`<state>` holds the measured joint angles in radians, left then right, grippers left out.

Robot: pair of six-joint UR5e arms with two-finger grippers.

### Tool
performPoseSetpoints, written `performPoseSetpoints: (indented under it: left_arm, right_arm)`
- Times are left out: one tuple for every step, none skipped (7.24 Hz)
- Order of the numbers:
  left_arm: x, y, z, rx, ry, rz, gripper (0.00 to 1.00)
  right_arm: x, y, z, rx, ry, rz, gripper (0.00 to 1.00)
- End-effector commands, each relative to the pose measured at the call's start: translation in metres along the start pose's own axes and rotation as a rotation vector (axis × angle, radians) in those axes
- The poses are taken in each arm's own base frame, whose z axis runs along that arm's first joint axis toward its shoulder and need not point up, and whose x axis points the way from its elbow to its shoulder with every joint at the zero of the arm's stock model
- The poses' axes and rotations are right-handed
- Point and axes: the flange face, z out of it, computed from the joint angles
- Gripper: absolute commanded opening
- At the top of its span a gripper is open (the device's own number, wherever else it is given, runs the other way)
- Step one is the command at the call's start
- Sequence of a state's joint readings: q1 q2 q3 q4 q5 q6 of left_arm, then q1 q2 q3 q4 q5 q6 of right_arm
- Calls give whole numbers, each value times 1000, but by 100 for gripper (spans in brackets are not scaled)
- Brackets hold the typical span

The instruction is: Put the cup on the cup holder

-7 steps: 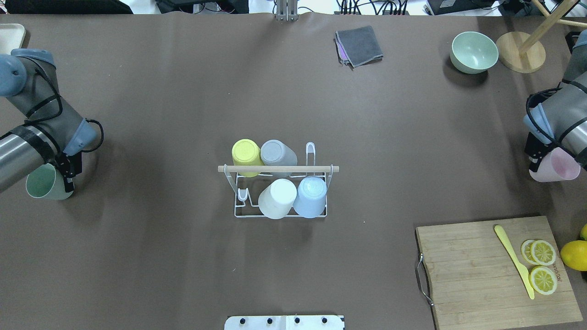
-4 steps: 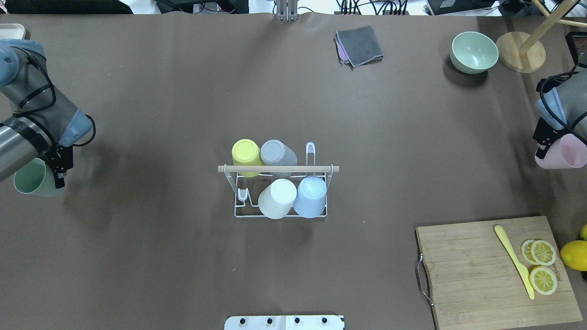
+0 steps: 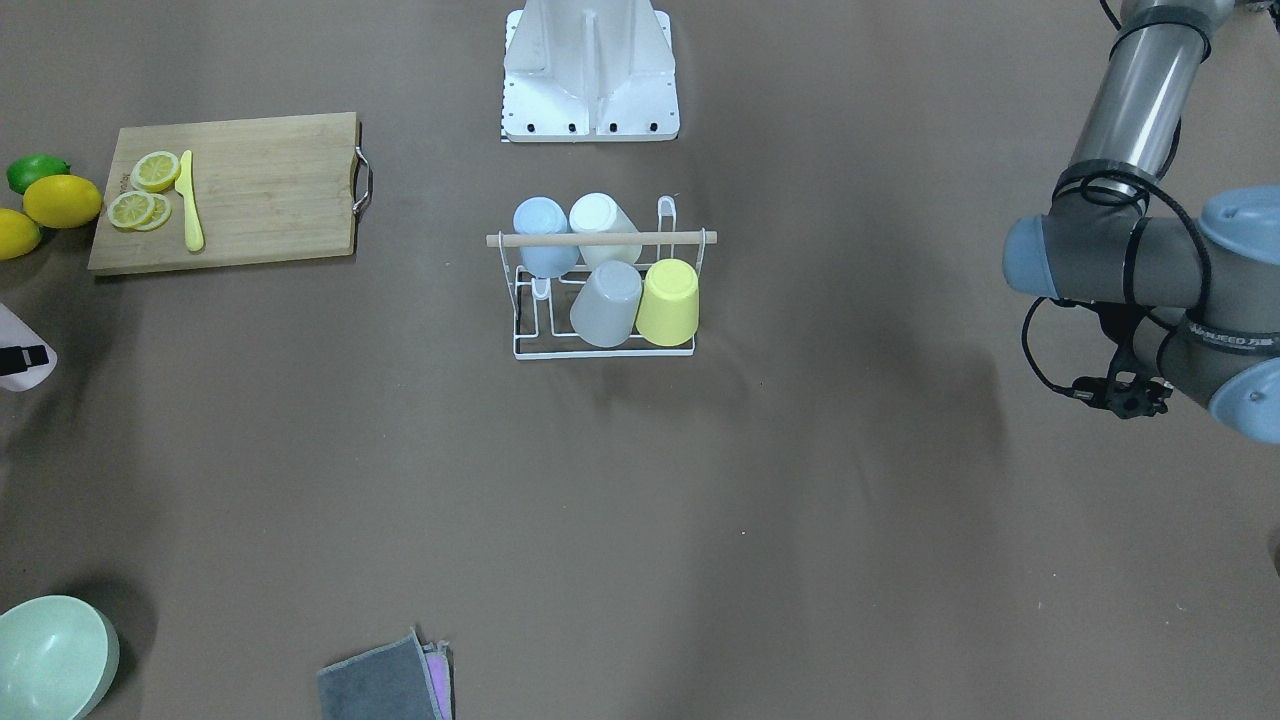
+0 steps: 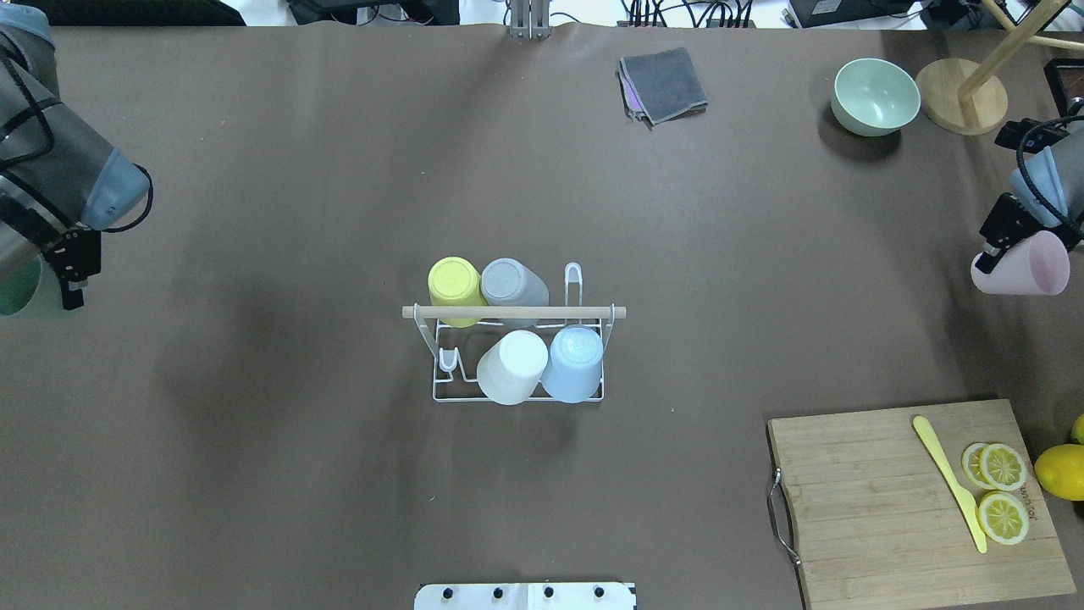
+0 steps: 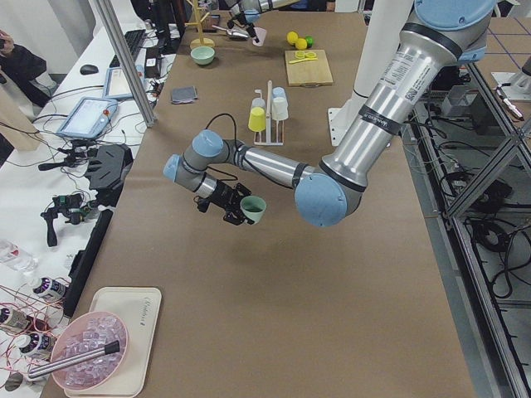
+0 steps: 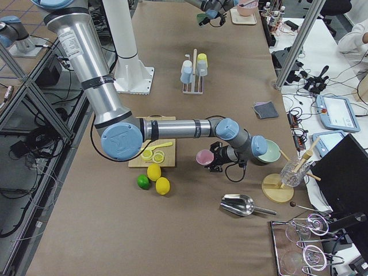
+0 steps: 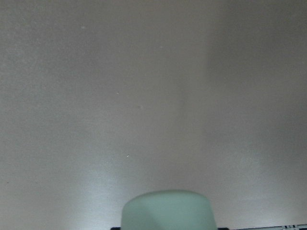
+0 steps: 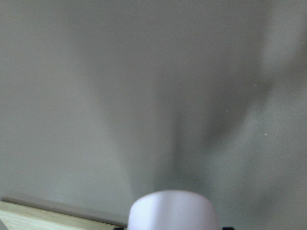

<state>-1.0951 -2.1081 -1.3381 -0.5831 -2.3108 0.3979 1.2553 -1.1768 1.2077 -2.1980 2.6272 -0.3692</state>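
Observation:
The cup holder (image 4: 593, 396), a white wire rack with a wooden rod (image 4: 514, 313), stands mid-table and also shows in the front view (image 3: 604, 352). It carries a yellow cup (image 4: 455, 284), a grey cup (image 4: 511, 284), a white cup (image 4: 512, 366) and a light blue cup (image 4: 574, 363), all upside down. Two pegs are bare. My left gripper (image 4: 51, 284) is shut on a green cup (image 5: 253, 208) at the far left, above the table. My right gripper (image 4: 999, 250) is shut on a pink cup (image 4: 1025, 267) at the far right, held on its side.
A wooden cutting board (image 4: 881, 508) with lemon slices (image 4: 1003, 491) and a yellow knife (image 4: 948, 483) lies front right, lemons beside it. A green bowl (image 4: 876, 96), a wooden stand (image 4: 961, 95) and a folded grey cloth (image 4: 663, 83) lie at the back.
Both arms have moved upward and toward the far side of the table with their cups. The green cup is now slightly past the view's left edge. The rack is unchanged.

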Motion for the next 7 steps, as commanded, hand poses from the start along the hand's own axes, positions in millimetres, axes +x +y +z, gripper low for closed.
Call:
performPoseSetpoints:
  left_arm:
    - [11, 27, -43, 102, -164, 79, 0]
    - [-1, 37, -59, 124, -194, 61, 0]
    - [4, 52, -76, 163, -250, 17, 0]
    - [8, 54, -82, 212, -295, 12, 0]
    - [7, 54, -86, 238, -308, 20, 0]
    - [11, 61, -93, 262, -315, 29, 0]
    - [13, 63, -102, 313, -352, 36, 0]
  right_arm:
    - [-29, -2, -6, 56, -97, -60, 49]
    - [-42, -2, -11, 75, -120, -80, 49]
    - [-54, -2, -14, 95, -149, -108, 49]
    - [-60, -1, -14, 107, -176, -133, 49]
    - [-59, 0, -9, 108, -196, -141, 49]
    - [-62, -1, -5, 112, -200, -161, 49]
    - [-65, -3, -5, 121, -195, -192, 49]
